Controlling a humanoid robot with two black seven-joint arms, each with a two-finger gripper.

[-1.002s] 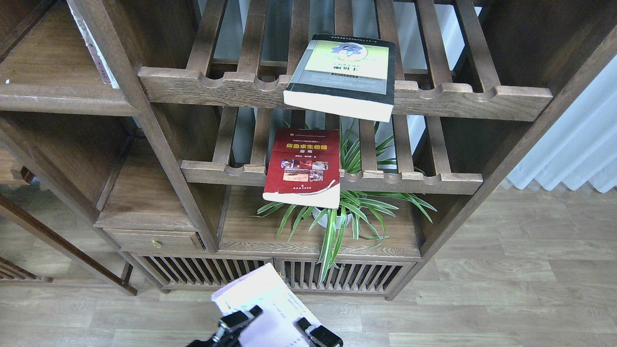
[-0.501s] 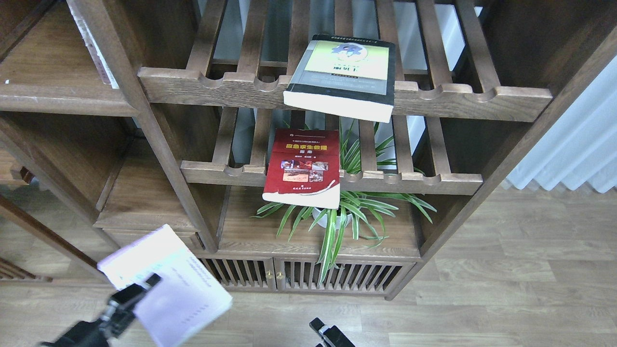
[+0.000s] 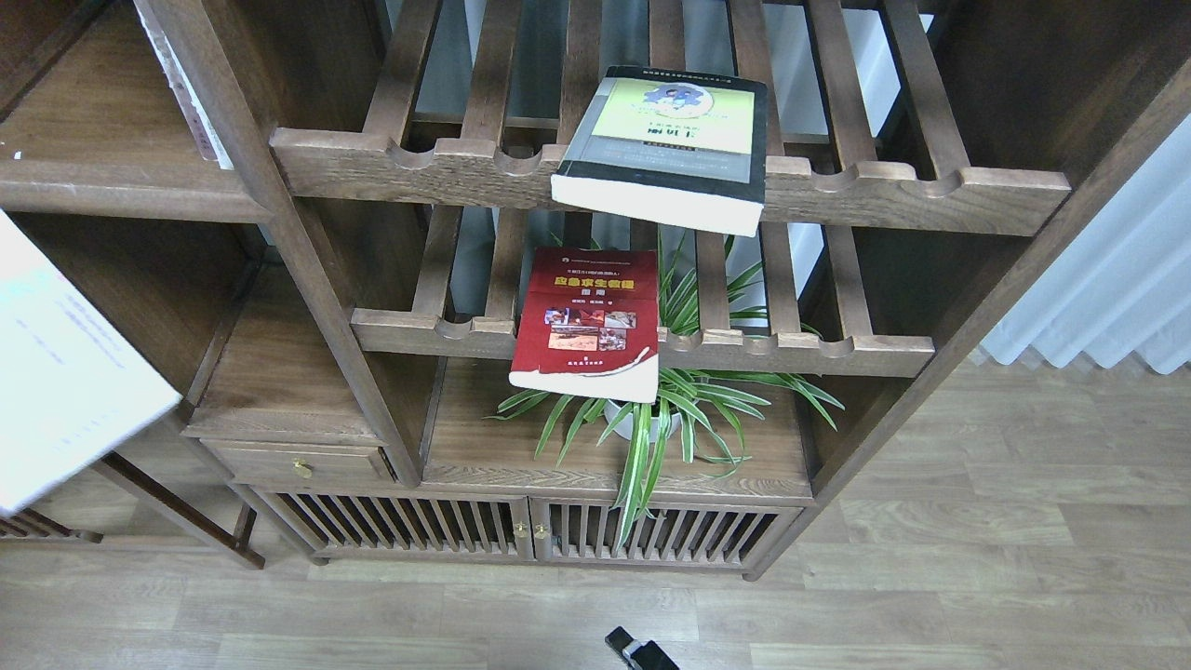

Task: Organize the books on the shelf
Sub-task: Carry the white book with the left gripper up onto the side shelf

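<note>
Right end effector (image 3: 640, 651): only a small dark tip shows at the bottom edge of the head view; I cannot tell whether its fingers stand wide or narrow, and nothing is seen in it.
Left end effector: out of the picture, so its state cannot be told.
Pale lavender-white book (image 3: 65, 372): at the far left edge, tilted and blurred, in front of the left bay of the cabinet; it rests on no board that I can see. What carries it is hidden. It looks a thin paperback, so likely light and bendy; a hold near the spine would keep it from sagging.
Spider plant (image 3: 651, 409): in a white pot on the low board, its leaves just under the red book; a careless pull could brush them.
Red book (image 3: 584, 321): lies flat on the lower slatted rack (image 3: 791, 354), its near edge overhanging the notched rail. Thin, soft cover, probably light and a little glossy; the overhanging edge is the free place to pinch.
Thick yellow-green-and-grey book (image 3: 665, 140): flat on the upper slatted rack (image 3: 930, 191), also overhanging. Judged the heaviest and stiffest; grip deep across the page block at the overhang.
Shelf (image 3: 93, 177): solid brown board at upper left, beside a thin volume leaning on the post.
</note>
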